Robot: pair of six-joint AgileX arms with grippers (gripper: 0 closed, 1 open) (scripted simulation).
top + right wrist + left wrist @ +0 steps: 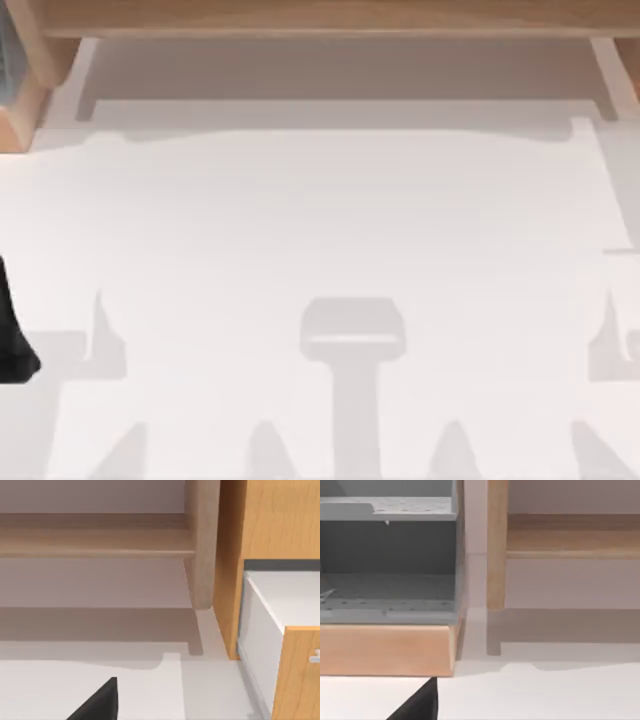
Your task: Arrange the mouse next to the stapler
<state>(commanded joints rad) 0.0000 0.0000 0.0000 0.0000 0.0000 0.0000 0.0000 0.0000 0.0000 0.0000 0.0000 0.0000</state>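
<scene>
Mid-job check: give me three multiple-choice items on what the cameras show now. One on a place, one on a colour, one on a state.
1. Where does the dark shape lie in the top view?
A. at the left edge
B. in the centre
C. at the right edge

2. What colour is the table surface?
A. green
B. white
C. black

3. How does the wooden post in the left wrist view stand?
A. lying flat on the table
B. leaning against the grey cabinet
C. upright

Answers:
1 A: the dark shape, probably part of my left arm, sits against the left edge.
2 B: the table is plain white.
3 C: the wooden post rises straight from its foot.
</scene>
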